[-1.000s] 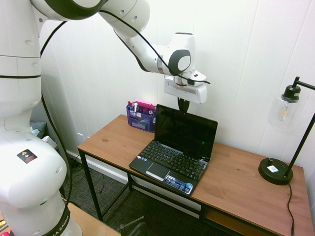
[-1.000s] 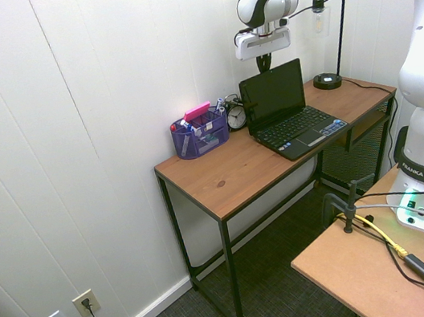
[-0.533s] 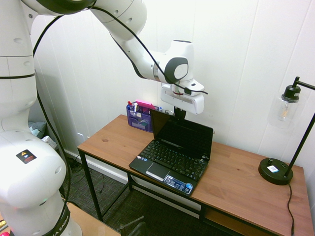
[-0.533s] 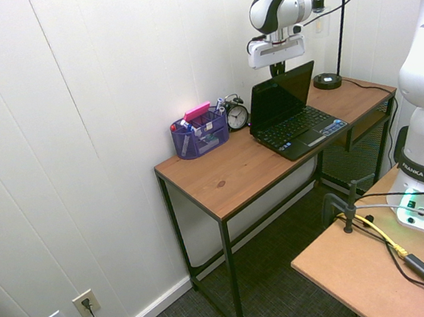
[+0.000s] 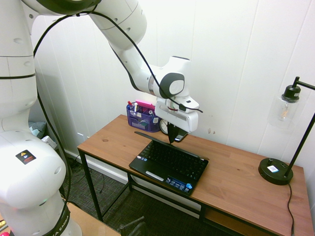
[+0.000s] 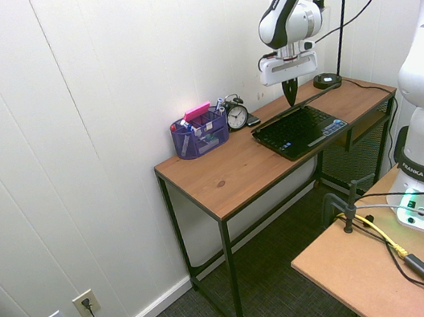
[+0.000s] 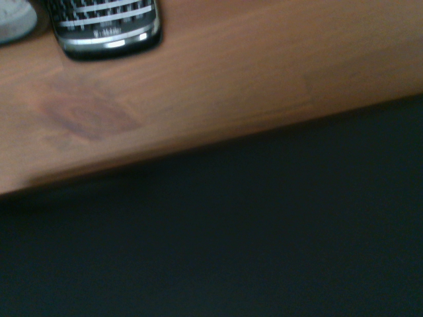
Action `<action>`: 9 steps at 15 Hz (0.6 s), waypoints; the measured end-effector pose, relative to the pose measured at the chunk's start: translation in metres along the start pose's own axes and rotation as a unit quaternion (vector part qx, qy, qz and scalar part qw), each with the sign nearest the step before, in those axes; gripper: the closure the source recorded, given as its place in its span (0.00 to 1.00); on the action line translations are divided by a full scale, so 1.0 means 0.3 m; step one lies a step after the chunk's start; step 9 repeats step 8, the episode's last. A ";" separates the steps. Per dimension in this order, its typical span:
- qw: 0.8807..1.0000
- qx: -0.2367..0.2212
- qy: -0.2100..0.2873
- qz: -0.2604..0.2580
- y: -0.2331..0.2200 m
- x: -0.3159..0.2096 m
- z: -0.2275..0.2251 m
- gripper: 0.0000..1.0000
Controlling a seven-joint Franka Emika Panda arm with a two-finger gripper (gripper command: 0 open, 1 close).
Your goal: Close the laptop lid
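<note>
The small black netbook point(image 5: 170, 164) lies on the wooden desk point(image 5: 113, 140), keyboard and blue palm-rest stickers still showing. Its lid point(image 5: 152, 138) is tipped far down, seen almost edge-on as a thin black strip a little above the keys. My gripper point(image 5: 171, 139) points straight down with its fingers shut and the tip resting on the lid's back near the middle. From the other side, the gripper point(image 6: 291, 97) stands over the laptop base point(image 6: 302, 128). The lid's black back point(image 7: 231, 251) fills the lower wrist view.
A purple pen organiser point(image 5: 140, 117) and an alarm clock point(image 6: 236, 115) stand at the desk's back by the wall. A keypad phone point(image 7: 106, 26) lies just behind the laptop. A black lamp point(image 5: 276, 169) stands at the desk's far end.
The lid has swung from nearly upright down to a low angle over the keyboard. My gripper has moved down and forward with it, staying on the lid's back.
</note>
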State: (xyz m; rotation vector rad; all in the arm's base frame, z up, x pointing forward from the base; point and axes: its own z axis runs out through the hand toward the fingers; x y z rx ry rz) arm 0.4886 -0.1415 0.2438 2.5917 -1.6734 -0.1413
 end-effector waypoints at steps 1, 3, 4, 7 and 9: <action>1.000 -0.007 -0.006 -0.001 0.010 -0.008 0.032 1.00; 1.000 -0.022 -0.018 0.001 0.027 -0.018 0.100 1.00; 0.999 -0.028 -0.024 0.003 0.035 -0.015 0.130 1.00; 0.999 -0.030 -0.035 0.006 0.062 0.002 0.180 1.00; 0.999 -0.025 -0.036 0.004 0.062 0.005 0.178 1.00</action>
